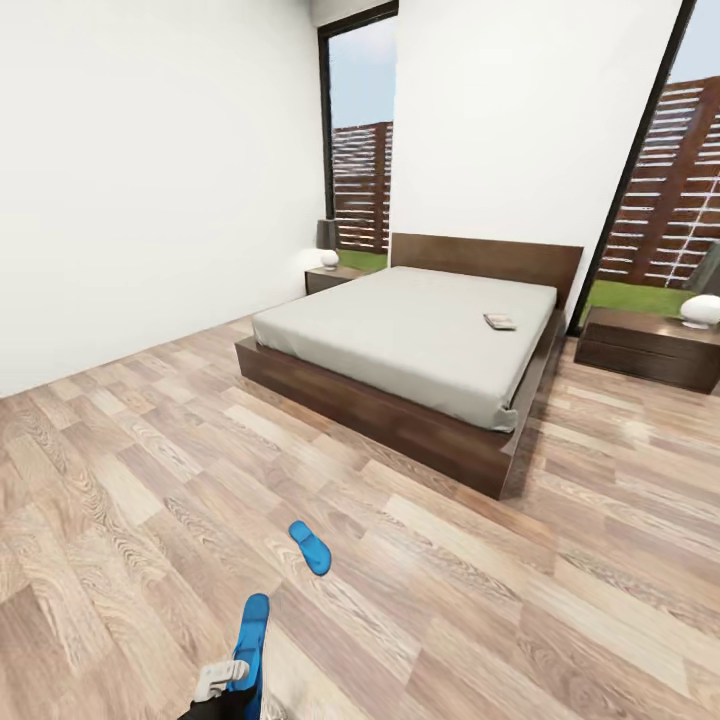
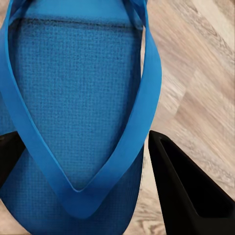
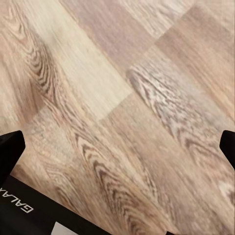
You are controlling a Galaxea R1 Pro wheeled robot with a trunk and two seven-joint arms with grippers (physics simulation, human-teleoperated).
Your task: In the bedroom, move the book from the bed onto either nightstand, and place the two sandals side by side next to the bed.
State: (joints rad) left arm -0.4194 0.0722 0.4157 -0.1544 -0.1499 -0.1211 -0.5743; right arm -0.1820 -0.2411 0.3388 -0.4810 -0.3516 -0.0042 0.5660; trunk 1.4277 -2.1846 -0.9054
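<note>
Bright, even daylight w/ soft shadows; wide-angle edge stretch.

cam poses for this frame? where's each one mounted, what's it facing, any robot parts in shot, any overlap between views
Head: on the robot's head, facing forward and down at the bed, book and floor; left gripper at the bottom edge.
Left wrist: near the left gripper, facing a blue sandal between its dark fingers.
Right wrist: near the right gripper, facing wood floor; fingertips at the edges.
Shared: held sandal in head and left wrist.
</note>
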